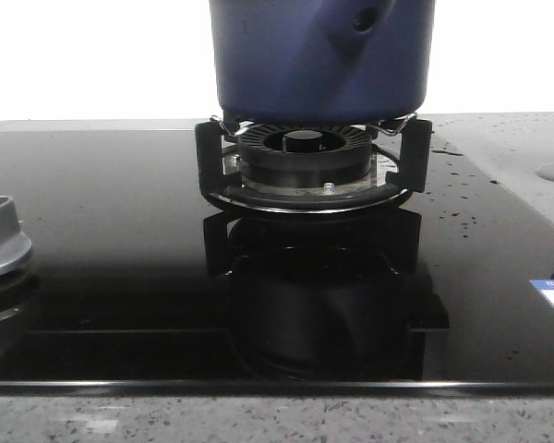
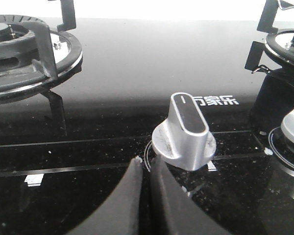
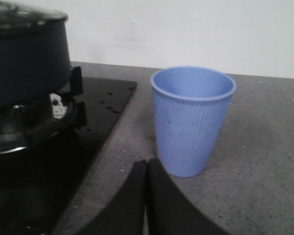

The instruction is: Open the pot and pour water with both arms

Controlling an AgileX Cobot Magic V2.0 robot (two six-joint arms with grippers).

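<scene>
**Lidded pot on the burner, cup waiting beside the hob**

The blue pot [image 1: 321,60] sits square on the burner grate [image 1: 312,166], resting on its prongs, and from the right wrist view its lid [image 3: 27,17] looks to be on. That would fit either a pot yet to be opened or one closed again after pouring; I can't tell which. Droplets scattered on the black glass hob [image 1: 120,240] right of the burner suggest water has been about.

The blue cup [image 3: 192,120] stands upright on the grey bench [image 3: 264,161], just right of the hob edge and near the pot, a handy spot for a short pour. Whether it holds water I can't see.

The right pincer [image 3: 146,196] is low over the bench, fingers pressed together on nothing, pointing at the cup. The left pincer [image 2: 146,200] is likewise closed and empty, just short of a silver stove knob [image 2: 185,132], well left of the pot.
</scene>
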